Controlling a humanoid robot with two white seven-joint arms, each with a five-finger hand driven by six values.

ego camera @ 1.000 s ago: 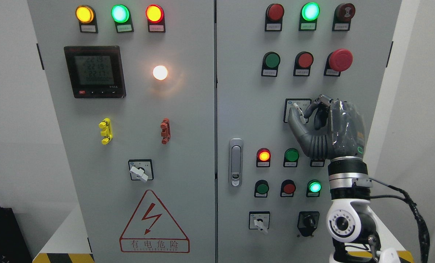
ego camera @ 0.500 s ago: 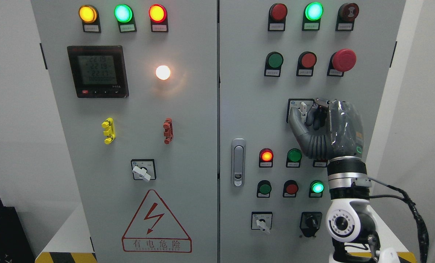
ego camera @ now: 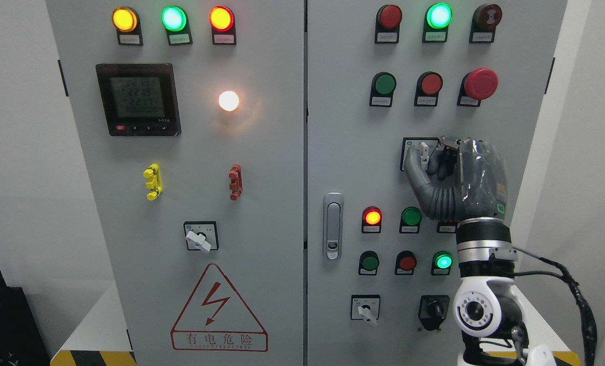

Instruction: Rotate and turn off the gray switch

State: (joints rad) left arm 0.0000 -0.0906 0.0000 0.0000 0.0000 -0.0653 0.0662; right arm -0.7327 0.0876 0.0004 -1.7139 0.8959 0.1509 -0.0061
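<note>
The gray rotary switch sits on a dark square plate on the right cabinet door, below the red and green push buttons. Its pale lever stands about upright. My right hand reaches up from the lower right and is shut on this lever, thumb on its left and curled fingers on its right. The hand hides the right part of the switch plate. My left arm does not show.
The lit green lamp and buttons lie just below my wrist. A black selector and a small gray switch sit lower down. The door handle, red mushroom button, another gray switch and meter lie further off.
The lever has swung from leaning left to about upright while my right hand's fingers closed in around it. The whole panel has drifted slightly to the right in view.
</note>
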